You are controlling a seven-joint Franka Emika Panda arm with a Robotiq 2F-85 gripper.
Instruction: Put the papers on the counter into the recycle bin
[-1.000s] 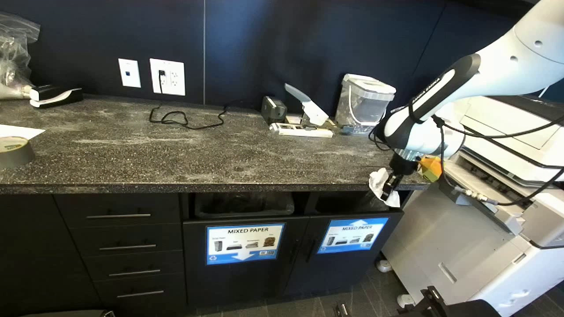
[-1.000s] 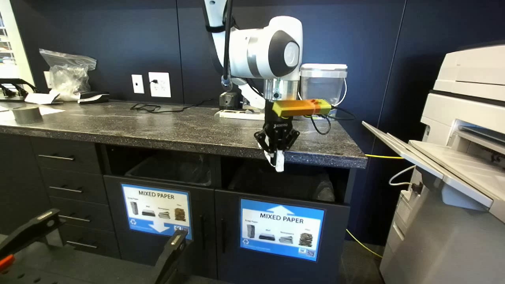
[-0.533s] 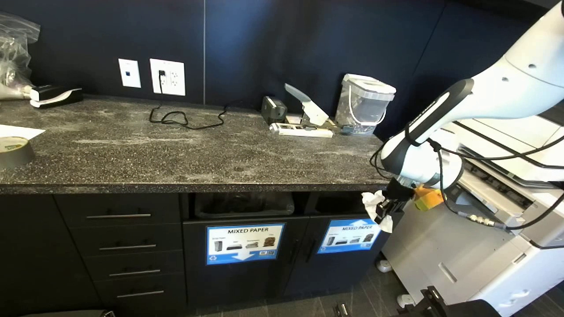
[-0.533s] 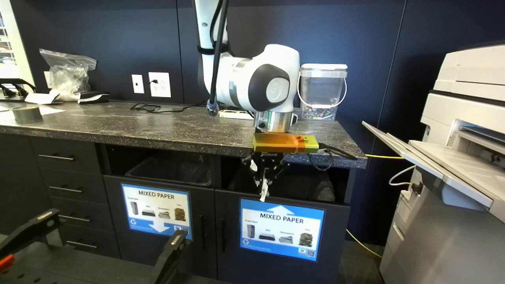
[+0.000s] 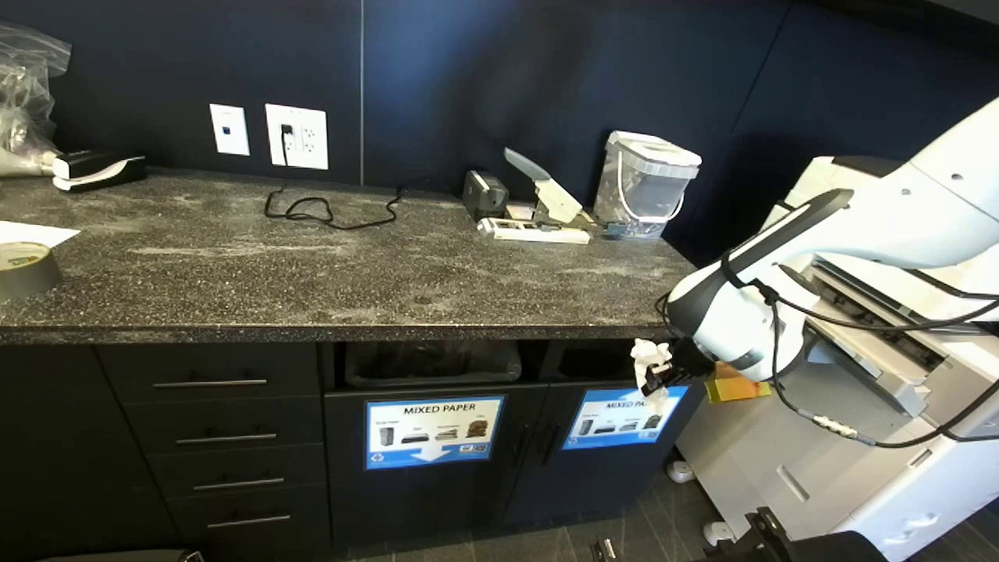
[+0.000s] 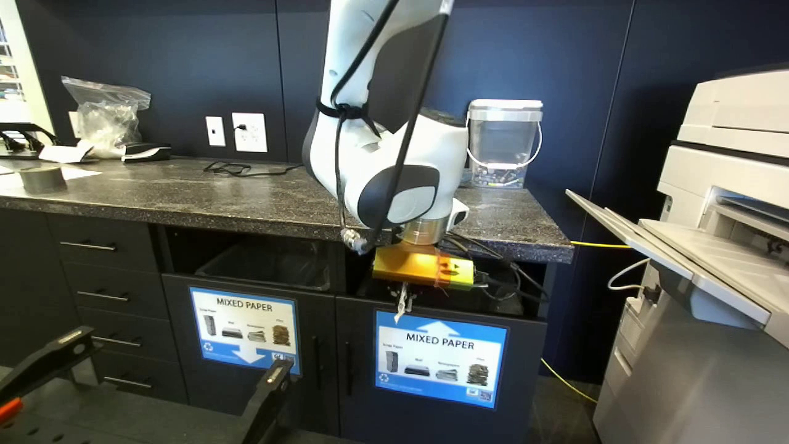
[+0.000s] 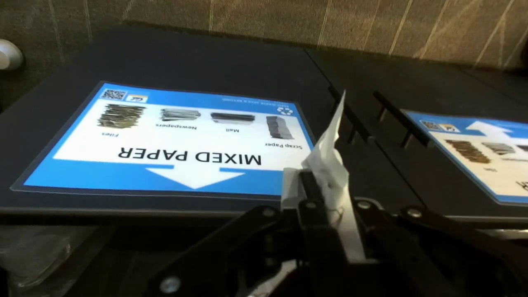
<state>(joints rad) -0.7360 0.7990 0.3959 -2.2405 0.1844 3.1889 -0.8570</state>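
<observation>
Just in front of the bin [image 5: 595, 361], a crumpled paper [image 7: 334, 185] was held pinched between the fingers [image 7: 309, 186], its free end directed outward rather than in.

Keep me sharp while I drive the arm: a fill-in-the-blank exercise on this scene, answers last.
The crumpled paper between the jaws is coloured ____.
In an exterior view, the arrow on the sign nearer the printer points ____.
Below the counter, the drawers number ____.
Missing words: white; up; four.
</observation>
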